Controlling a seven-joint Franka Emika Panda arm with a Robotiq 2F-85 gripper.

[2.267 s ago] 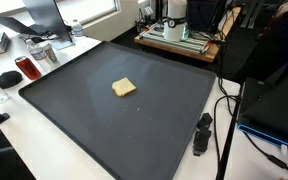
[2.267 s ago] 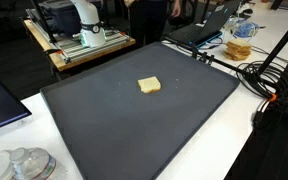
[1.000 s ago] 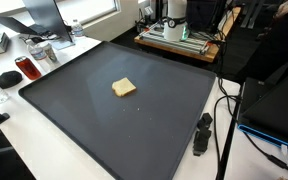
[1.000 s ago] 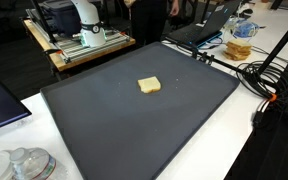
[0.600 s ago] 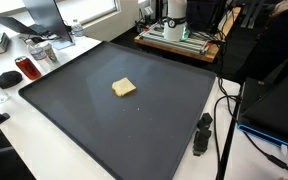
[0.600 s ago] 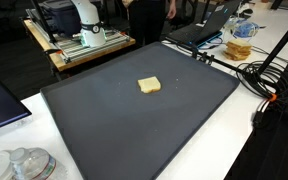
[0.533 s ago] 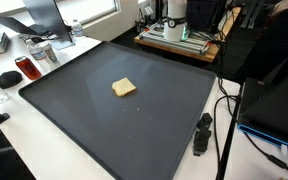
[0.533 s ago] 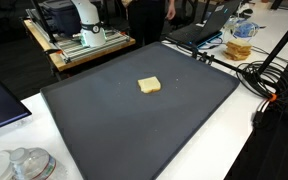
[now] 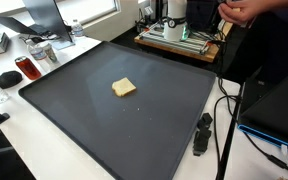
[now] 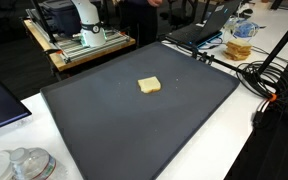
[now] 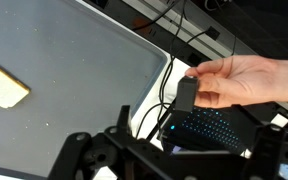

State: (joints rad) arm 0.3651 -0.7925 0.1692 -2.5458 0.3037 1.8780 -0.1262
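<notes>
A small yellow square piece [image 9: 124, 88] [image 10: 150, 85] lies alone near the middle of the big dark mat [image 9: 94, 120] [image 10: 114, 130]; in the wrist view the yellow piece [image 11: 4, 86] sits at the left edge. My gripper [image 11: 174, 162] shows only in the wrist view, at the bottom, its dark fingers [image 11: 79, 150] far apart and open with nothing between them. It hangs high above the mat's edge, far from the yellow piece. A person's hand [image 11: 239, 80] holds a small black device [image 11: 187, 93] just beyond the gripper.
The arm's white base [image 9: 176, 12] [image 10: 84, 18] stands on a cart behind the mat. A lit keyboard [image 11: 209, 130] and cables [image 11: 159, 90] lie off the mat. A red can [image 9: 27, 68], a mouse [image 9: 6, 77], a black stick [image 9: 201, 133], a laptop [image 10: 209, 25] and a jar [image 10: 241, 38] ring the mat.
A person's hand has come into an exterior view at the top right. The yellow piece and the mat have not moved.
</notes>
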